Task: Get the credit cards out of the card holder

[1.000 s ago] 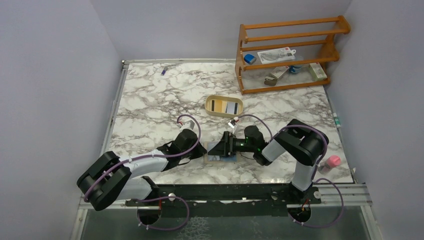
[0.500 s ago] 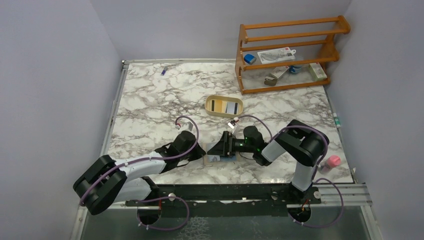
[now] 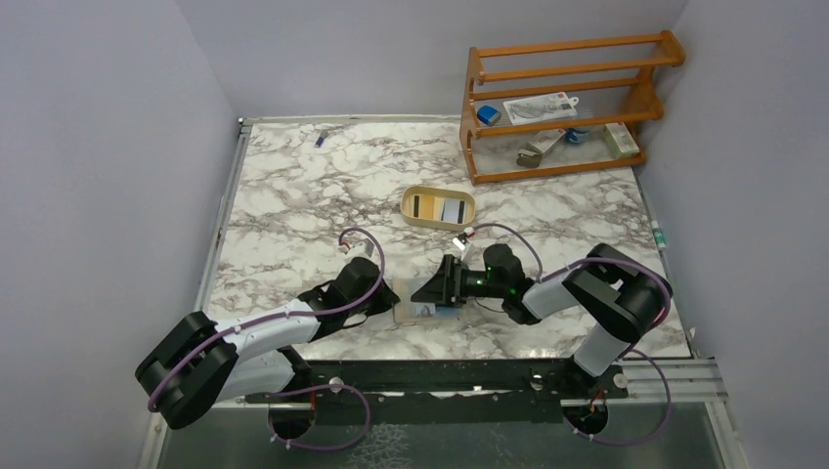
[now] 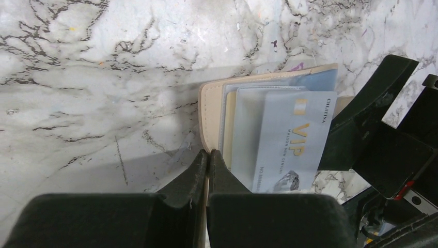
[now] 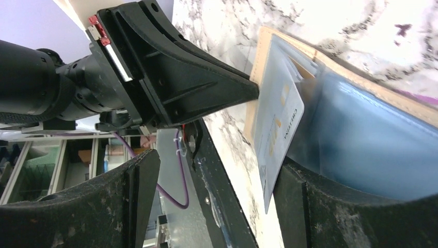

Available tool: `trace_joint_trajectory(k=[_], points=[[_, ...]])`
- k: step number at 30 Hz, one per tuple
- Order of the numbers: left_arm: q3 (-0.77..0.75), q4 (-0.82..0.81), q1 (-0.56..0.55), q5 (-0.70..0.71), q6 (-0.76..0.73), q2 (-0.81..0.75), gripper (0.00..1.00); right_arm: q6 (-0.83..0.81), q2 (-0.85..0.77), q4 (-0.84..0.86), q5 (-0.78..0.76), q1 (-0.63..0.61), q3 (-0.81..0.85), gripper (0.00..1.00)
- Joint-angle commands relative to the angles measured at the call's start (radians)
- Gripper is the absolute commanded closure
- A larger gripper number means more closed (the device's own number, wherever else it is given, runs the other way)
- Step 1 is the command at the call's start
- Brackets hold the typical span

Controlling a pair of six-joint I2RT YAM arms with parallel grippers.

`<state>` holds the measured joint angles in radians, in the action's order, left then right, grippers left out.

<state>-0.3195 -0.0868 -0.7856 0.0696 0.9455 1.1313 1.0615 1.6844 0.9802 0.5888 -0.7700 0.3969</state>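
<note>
The tan card holder (image 4: 209, 106) lies open on the marble near the front edge. My left gripper (image 4: 207, 156) is shut on its near left edge. A light blue VIP credit card (image 4: 292, 142) sticks partway out of the inner pockets, with another pale card edge (image 4: 243, 129) behind it. From the right, my right gripper (image 5: 217, 194) stands open, one finger (image 5: 297, 204) against the VIP card (image 5: 279, 137) and the holder's clear pocket (image 5: 361, 139), the other finger off the table side. From above, the holder (image 3: 415, 312) sits between the left gripper (image 3: 389, 298) and the right gripper (image 3: 437, 293).
A cream oval tray (image 3: 408, 203) holding cards stands behind the grippers. A wooden rack (image 3: 475, 107) with small items fills the back right. A pink object (image 3: 651, 316) sits at the right front edge, and a small blue item (image 3: 320, 138) at the back left.
The right arm's elbow has swung out to the right and lower, with its gripper staying at the holder. The left arm has shifted slightly left, still clamped on the holder.
</note>
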Motion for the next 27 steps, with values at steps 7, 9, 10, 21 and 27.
trace_joint_trajectory(k=[7, 9, 10, 21, 27], points=[[0.002, 0.028, -0.004, 0.033, -0.016, -0.008, 1.0, -0.037, -0.029, -0.003, -0.006, 0.024, -0.081, 0.32], [0.002, 0.026, -0.004, 0.031, -0.016, -0.007, 1.0, -0.036, -0.006, 0.014, -0.004, 0.024, -0.082, 0.45], [0.002, 0.026, -0.003, 0.032, -0.016, -0.007, 1.0, -0.033, 0.006, 0.029, 0.0, 0.024, -0.082, 0.51], [0.001, 0.039, -0.004, 0.034, -0.024, -0.015, 1.0, -0.04, 0.035, 0.051, 0.017, 0.033, -0.09, 0.99], [-0.009, 0.058, -0.004, 0.036, -0.033, -0.023, 1.0, -0.125, -0.091, -0.134, 0.014, 0.097, -0.106, 0.99]])
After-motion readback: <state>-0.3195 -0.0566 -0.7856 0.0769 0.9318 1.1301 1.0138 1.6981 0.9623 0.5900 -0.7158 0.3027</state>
